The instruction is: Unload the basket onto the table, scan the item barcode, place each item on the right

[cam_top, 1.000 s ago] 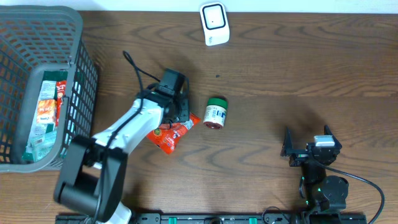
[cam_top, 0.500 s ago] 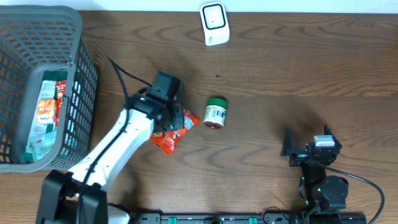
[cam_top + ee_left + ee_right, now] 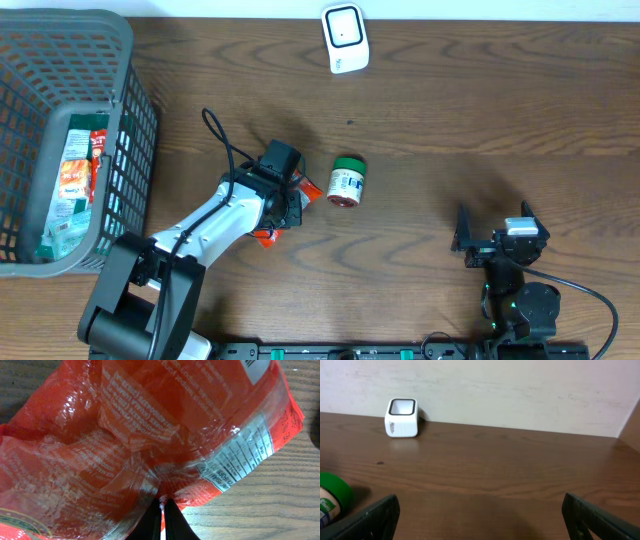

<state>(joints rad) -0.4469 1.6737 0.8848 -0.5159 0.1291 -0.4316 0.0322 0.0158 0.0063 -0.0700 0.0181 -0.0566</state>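
The left pincer is clenched on the red snack packet. Its two dark fingers press together on a fold of crinkled film at the packet's near edge (the wrist view is almost all red wrapper, with a white nutrition panel up and to the right of the tips). The packet still rests on the tabletop. Just to this pincer's right, beside the packet's far corner, a green-capped jar lies on its side. The white scanner stands well ahead of it, and the grey basket sits well off to its left. The right pincer is released, its fingers spread wide above bare wood, with the scanner far ahead to its left.
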